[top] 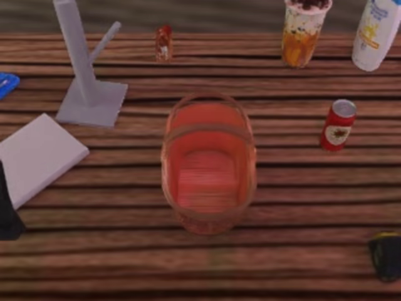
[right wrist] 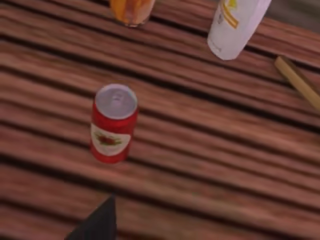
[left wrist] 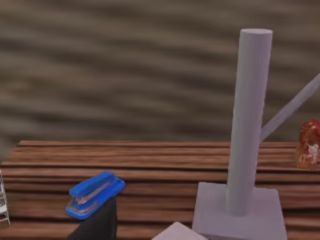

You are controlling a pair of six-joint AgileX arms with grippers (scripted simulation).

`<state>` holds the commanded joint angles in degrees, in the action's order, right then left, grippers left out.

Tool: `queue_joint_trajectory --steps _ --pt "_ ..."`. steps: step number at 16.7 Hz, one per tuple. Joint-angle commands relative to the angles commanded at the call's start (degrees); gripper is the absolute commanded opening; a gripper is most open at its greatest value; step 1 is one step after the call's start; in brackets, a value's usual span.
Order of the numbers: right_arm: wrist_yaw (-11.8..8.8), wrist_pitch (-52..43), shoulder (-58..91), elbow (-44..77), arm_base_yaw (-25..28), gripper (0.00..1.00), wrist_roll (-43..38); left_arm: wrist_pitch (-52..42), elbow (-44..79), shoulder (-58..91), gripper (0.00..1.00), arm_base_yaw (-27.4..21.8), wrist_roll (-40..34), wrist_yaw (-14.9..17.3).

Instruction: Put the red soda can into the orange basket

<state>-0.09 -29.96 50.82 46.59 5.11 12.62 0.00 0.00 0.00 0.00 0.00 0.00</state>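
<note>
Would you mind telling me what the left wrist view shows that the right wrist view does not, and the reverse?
Only the left wrist view shows the blue stapler, the grey stand and the small reddish-brown bottle. Only the right wrist view shows the red soda can standing upright, the white bottle, the orange drink cup and a wooden stick. Both show the striped wooden table; neither shows the orange basket.

The table (top: 125,263) looks like dark brown wood, laid in grooved planks with a matt grain. The orange basket (top: 168,164) at its middle reads as translucent smooth plastic. The red soda can (top: 338,125) near the right edge looks like glossy painted metal with a bare silver top. The grey stand (top: 91,100) toward the far left corner is smooth and matt, and the white box (top: 37,153) at the left edge is too.
</note>
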Motion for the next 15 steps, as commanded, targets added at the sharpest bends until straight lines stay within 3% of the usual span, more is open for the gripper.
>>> queue_joint_trajectory --steps 9,15 --pt "-0.1 -29.0 57.2 51.3 4.8 1.00 11.8 0.0 0.0 0.0 1.00 0.0 0.0 0.0" --pt "0.3 -42.4 81.8 72.0 6.6 1.00 16.9 0.0 0.0 0.0 1.00 0.0 0.0 0.0"
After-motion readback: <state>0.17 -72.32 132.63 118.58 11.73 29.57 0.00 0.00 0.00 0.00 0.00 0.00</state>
